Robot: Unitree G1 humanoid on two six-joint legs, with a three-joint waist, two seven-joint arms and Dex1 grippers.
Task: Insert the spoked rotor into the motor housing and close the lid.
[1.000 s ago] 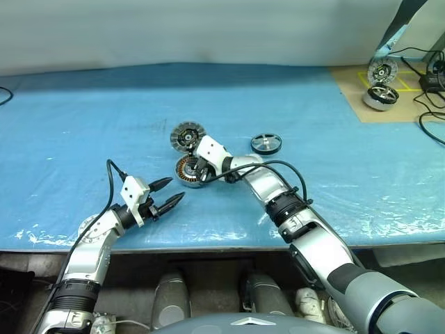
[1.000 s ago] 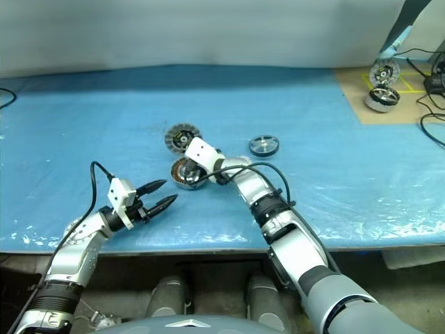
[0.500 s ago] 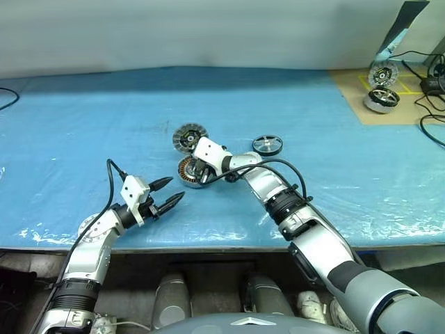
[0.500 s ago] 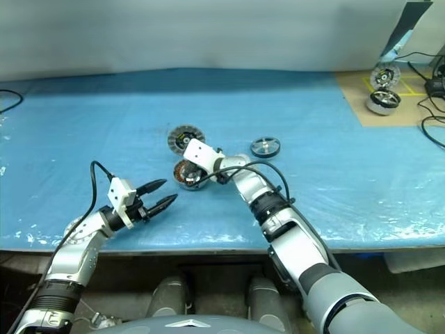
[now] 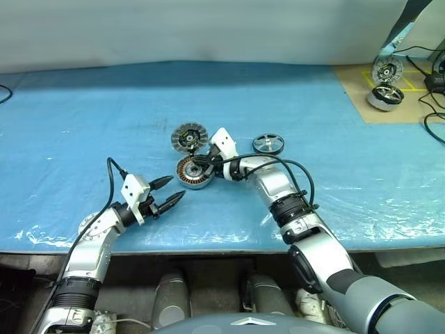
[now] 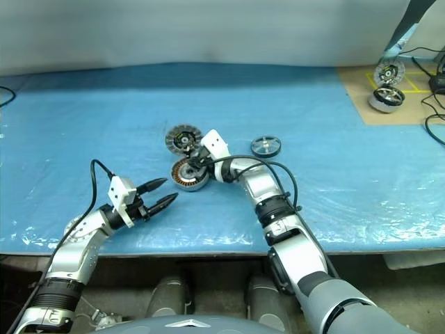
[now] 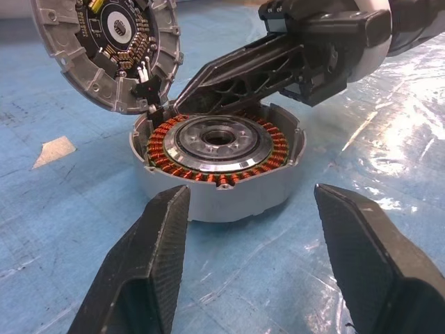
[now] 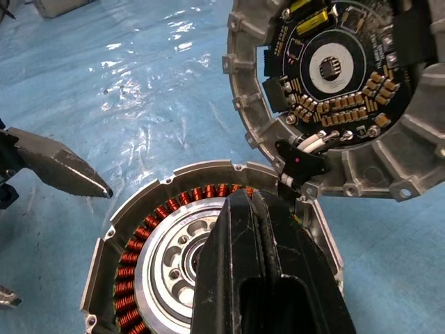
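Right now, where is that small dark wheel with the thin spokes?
The small dark spoked wheel lies on the blue table cover, just right of the right gripper and apart from the copper-wound silver cup.

No readable text, labels, brand names, numbers or signs anywhere, not even on the lid's [image 8: 341, 83] circuit board.

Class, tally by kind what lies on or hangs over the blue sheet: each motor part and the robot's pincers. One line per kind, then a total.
Motor housing: 1
Lid: 1
Spoked rotor: 1
Pincers: 2 (left pincer, right pincer)
Total: 5
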